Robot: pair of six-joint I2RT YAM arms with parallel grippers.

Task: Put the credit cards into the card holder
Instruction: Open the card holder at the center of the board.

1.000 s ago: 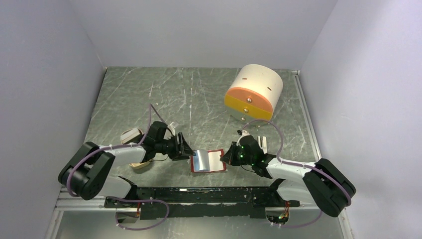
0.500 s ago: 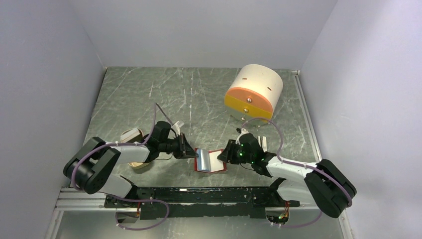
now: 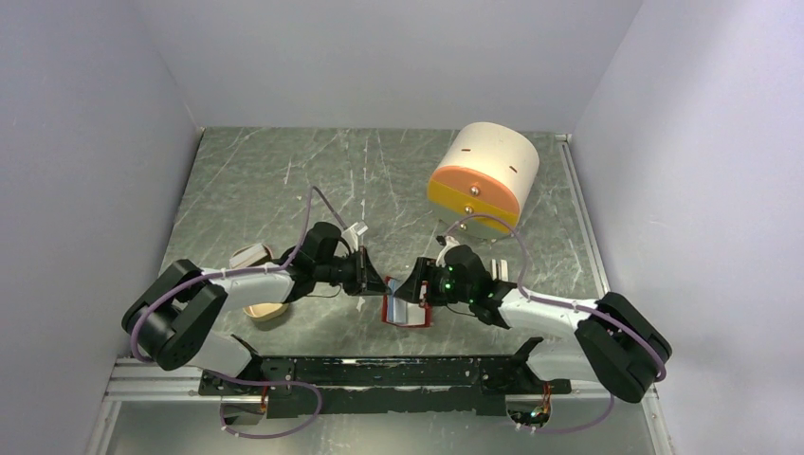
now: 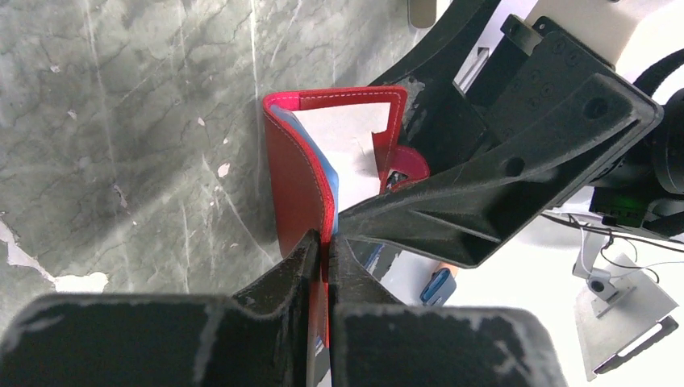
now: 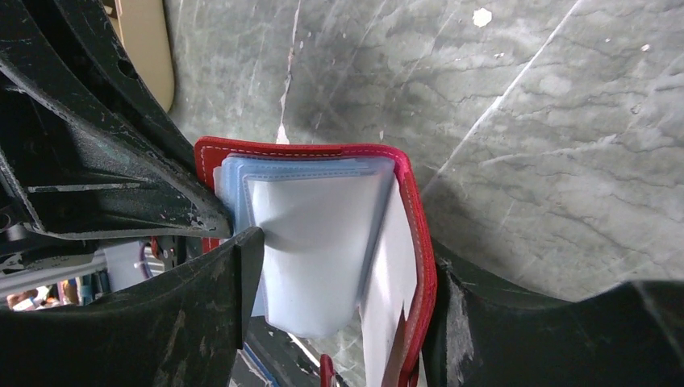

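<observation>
Card holder (image 3: pixel 405 310) half-folded, near the front centre of the table (image 3: pixel 284 180).
Left gripper (image 4: pixel 323 242) is clenched on one red cover. The pale blue pockets fan open upward, and the holder's long axis is unclear. Right gripper (image 5: pixel 347 258) straddles the other cover and pockets; whether it presses cannot be told. Pocket contents are indistinct, and the wrist views cut off the lower edge.

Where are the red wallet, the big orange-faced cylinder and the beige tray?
wallet (image 4: pixel 292 181): left wrist view, red outer cover.
cylinder (image 3: pixel 485 163): top view, cream side wall.
tray (image 3: pixel 264 311): top view, near end.
</observation>
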